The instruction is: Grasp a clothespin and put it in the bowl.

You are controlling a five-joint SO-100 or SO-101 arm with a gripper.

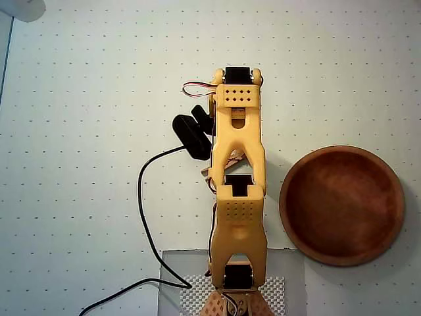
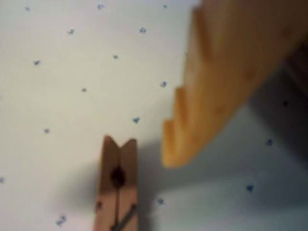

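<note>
Wrist view is showing the clothespin (image 2: 117, 187) lying ungrasped beside the pincer (image 2: 192, 130), whose spread I cannot tell; the bowl (image 1: 342, 205) is sitting empty.

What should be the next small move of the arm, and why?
Probably a small shift of the jagged orange gripper finger toward the light-tan wooden clothespin, so it comes over it. In the wrist view, the clothespin lies flat on the dotted white mat, left of the fingertip and apart from it. The reddish-brown wooden bowl appears empty.
</note>
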